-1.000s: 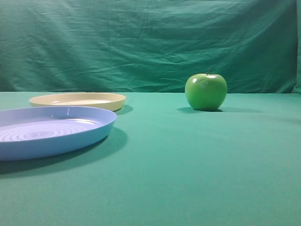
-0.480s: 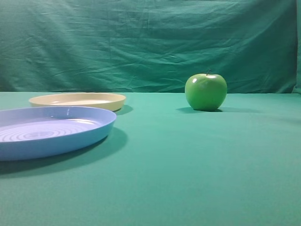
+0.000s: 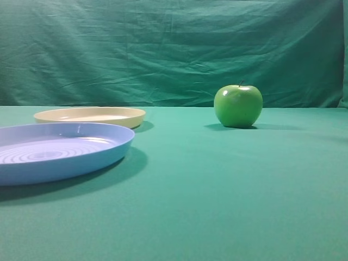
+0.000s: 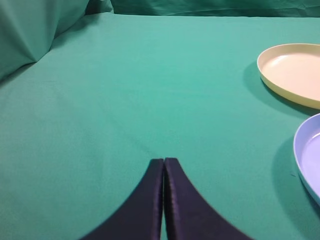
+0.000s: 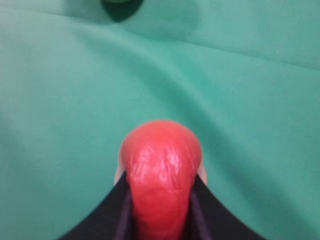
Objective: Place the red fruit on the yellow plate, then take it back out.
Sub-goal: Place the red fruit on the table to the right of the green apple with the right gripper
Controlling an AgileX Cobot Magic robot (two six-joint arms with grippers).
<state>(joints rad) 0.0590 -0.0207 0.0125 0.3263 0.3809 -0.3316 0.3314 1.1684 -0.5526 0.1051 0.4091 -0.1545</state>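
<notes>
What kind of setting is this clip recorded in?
Likely a staged lab tabletop, not a kitchen: green cloth covers table and backdrop, with only a green apple, yellow plate and blue plate out.

Yellow plate [image 3: 89, 116] behind blue plate [image 3: 60, 149]; apple [image 3: 237, 105] right.

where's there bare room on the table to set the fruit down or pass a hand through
Widest bare cloth: between the green apple and the two plates, running to the near edge. The yellow plate is itself bare inside. Cloth left of it is bare too. Crowded: the blue plate sits close beside the yellow one. The right gripper holds the red fruit.
</notes>
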